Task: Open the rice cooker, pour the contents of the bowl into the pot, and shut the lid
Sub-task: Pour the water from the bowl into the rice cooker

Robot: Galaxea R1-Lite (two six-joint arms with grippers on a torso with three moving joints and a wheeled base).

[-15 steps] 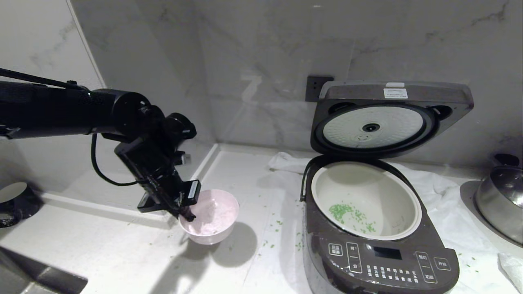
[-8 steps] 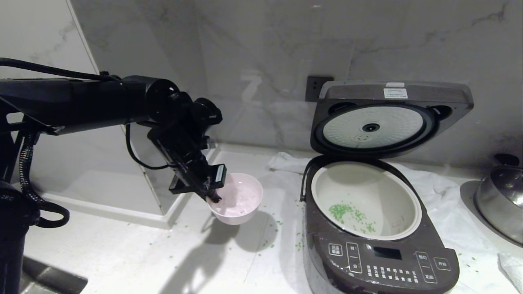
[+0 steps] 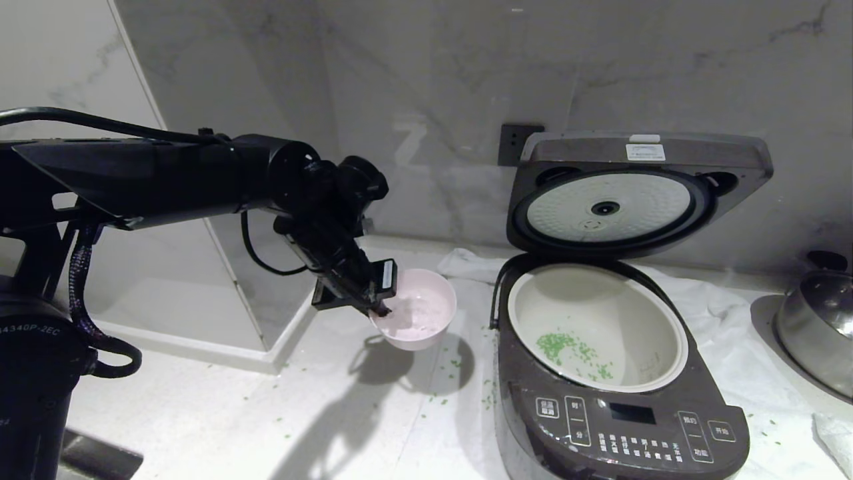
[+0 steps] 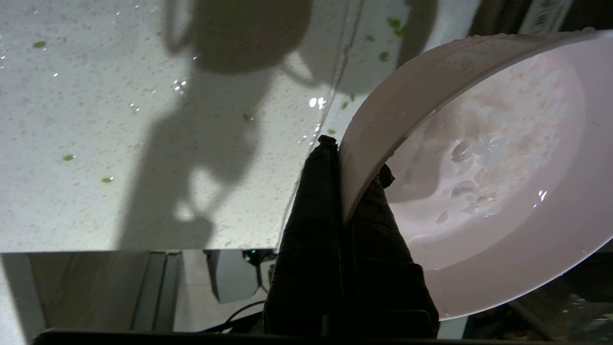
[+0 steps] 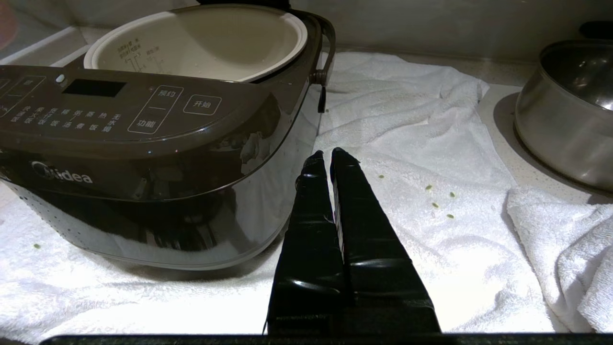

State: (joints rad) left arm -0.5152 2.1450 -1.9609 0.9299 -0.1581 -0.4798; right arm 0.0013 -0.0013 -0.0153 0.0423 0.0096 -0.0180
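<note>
Left of centre in the head view, the left gripper, jaws clamped on the bowl rim, has carried it up off the bench toward the rice cooker; its lid stands open, so pouring into the pot comes next. The right gripper idles beside the cooker, jaws together.

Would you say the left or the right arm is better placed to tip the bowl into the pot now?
Left. The left gripper already pinches the bowl by its rim, held off the counter beside the open pot. The right gripper sits shut and empty by the cooker's front.
</note>
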